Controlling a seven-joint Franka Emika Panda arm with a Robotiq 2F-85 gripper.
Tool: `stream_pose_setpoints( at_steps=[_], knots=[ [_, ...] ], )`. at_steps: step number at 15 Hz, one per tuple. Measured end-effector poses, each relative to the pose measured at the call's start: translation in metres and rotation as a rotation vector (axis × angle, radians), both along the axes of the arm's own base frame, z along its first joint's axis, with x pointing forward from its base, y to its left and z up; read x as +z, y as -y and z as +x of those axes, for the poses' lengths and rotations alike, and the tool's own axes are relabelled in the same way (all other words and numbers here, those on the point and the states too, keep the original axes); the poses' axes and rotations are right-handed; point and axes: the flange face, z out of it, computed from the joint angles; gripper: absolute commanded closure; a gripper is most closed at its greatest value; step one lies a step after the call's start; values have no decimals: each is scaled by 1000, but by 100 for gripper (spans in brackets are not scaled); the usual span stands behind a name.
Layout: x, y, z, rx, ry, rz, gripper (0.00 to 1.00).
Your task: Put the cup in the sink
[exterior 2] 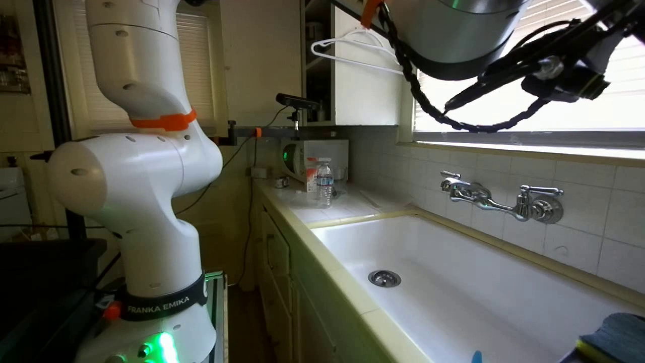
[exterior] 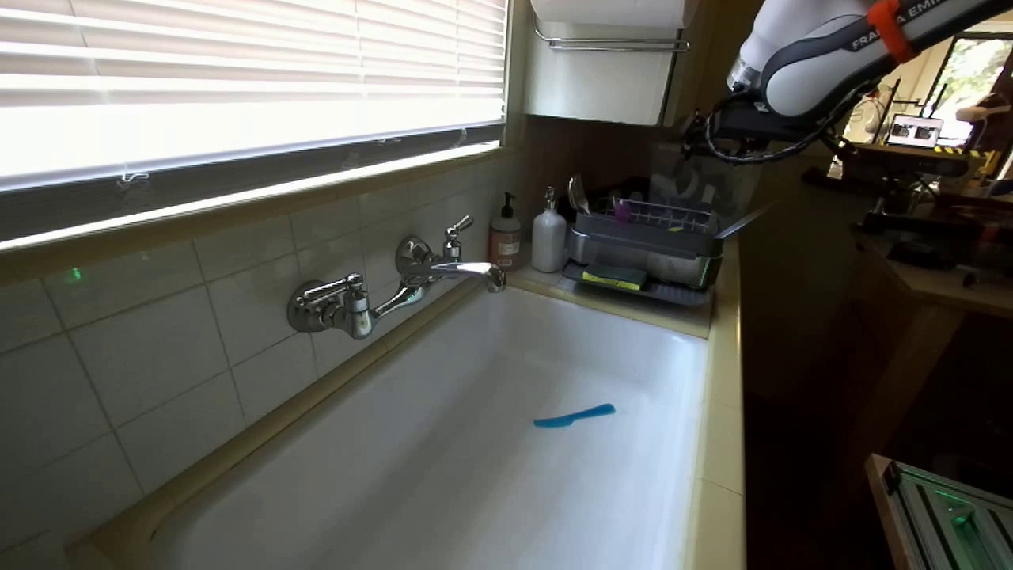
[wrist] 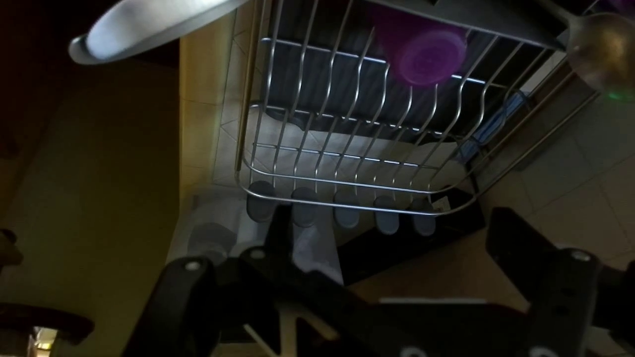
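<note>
The purple cup (wrist: 429, 57) sits in the wire dish rack in the wrist view, its round base facing the camera and its far part hidden behind a grey rack part. A purple thing (exterior: 623, 210) shows in the rack in an exterior view, probably this cup. The white sink (exterior: 475, 451) is in both exterior views (exterior 2: 453, 297), with a blue plastic knife (exterior: 574, 416) lying in it. My gripper (wrist: 390, 225) is open and empty, above the rack's end and apart from the cup. In an exterior view the gripper (exterior: 696, 138) hangs above and behind the rack.
The grey dish rack (exterior: 645, 241) stands at the sink's end, a sponge (exterior: 613, 277) at its front. A blade (wrist: 158, 25) and a spoon (wrist: 603, 54) stick up from it. Two pump bottles (exterior: 505, 237) (exterior: 548, 237) and the chrome faucet (exterior: 467, 271) stand near. A wall cabinet (exterior: 597, 83) hangs above.
</note>
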Motion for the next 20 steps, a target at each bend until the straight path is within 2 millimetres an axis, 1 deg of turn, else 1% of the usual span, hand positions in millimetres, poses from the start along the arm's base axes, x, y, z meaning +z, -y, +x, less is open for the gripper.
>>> stream_pose_setpoints(
  at_steps=[2, 4, 6, 10, 17, 20],
  knots=[
    [-3, 1, 1, -4, 5, 19, 0],
    [-14, 6, 4, -18, 20, 68, 0],
    [-25, 13, 10, -19, 34, 120, 0],
    [-39, 31, 22, 11, 41, 190, 0],
    [-59, 63, 37, 45, -67, 272, 0],
    [-66, 72, 48, 43, -83, 294, 0]
  ],
)
